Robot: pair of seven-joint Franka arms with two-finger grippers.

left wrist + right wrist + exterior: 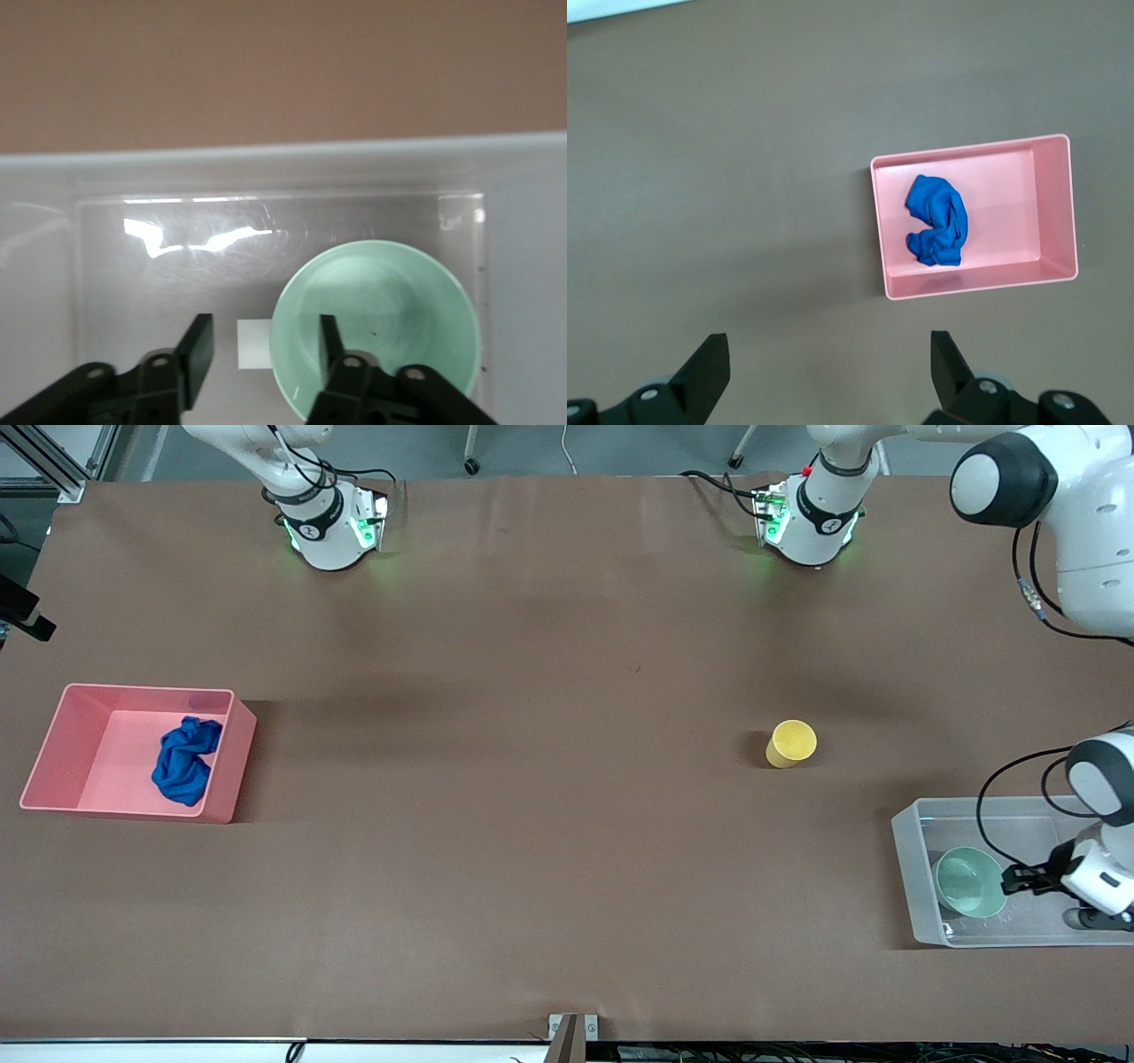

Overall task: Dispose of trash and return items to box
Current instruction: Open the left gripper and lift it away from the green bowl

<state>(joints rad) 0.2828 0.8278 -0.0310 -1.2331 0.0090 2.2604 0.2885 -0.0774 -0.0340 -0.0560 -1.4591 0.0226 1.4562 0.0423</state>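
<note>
Nearest the front camera, at the left arm's end of the desk, your left gripper sat low in the clear box, jaws apart astride the rim of the mint-green bowl, which rested on the box floor, apparently released. The yellow cup stood upright on the open desk, farther from the camera than the box and toward the desk's middle, so your left arm was much the nearer for it. The right gripper waited high, jaws wide and empty, looking down on the pink bin holding the blue cloth.
</note>
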